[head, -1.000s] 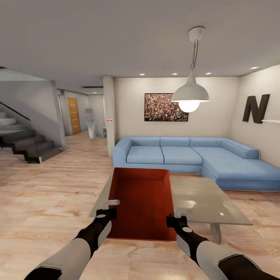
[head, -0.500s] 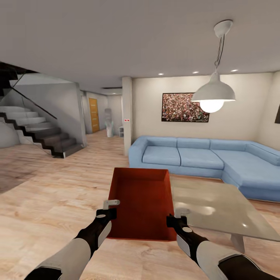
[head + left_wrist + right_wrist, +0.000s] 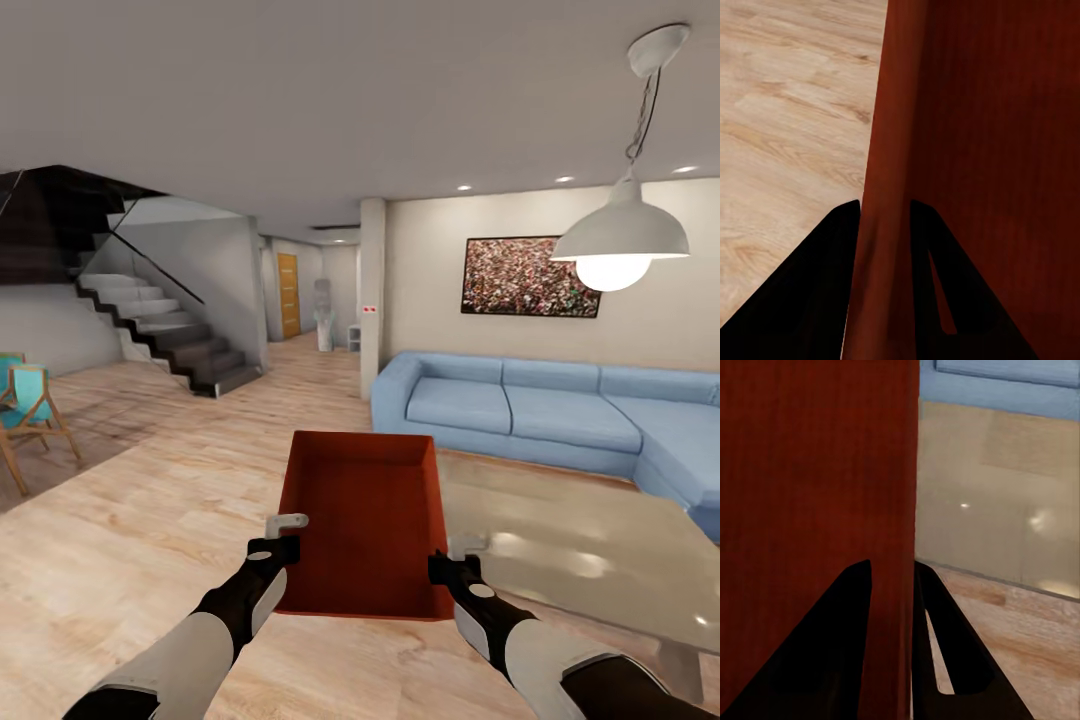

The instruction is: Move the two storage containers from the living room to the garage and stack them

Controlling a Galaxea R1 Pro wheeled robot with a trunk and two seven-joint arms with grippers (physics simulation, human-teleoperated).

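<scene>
Orange-red container [image 3: 360,520] between both grippers

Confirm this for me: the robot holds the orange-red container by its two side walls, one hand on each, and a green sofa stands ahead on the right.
One detail is wrong: the sofa is blue, not green, as the head view shows. The rest holds: the left hand and right hand each clamp a side wall of the orange-red container.

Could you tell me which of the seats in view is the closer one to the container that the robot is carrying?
The blue sofa, just beyond the storage container toward the robot's right. The teal wooden-framed chair stands much farther off, at the room's far left edge.
</scene>
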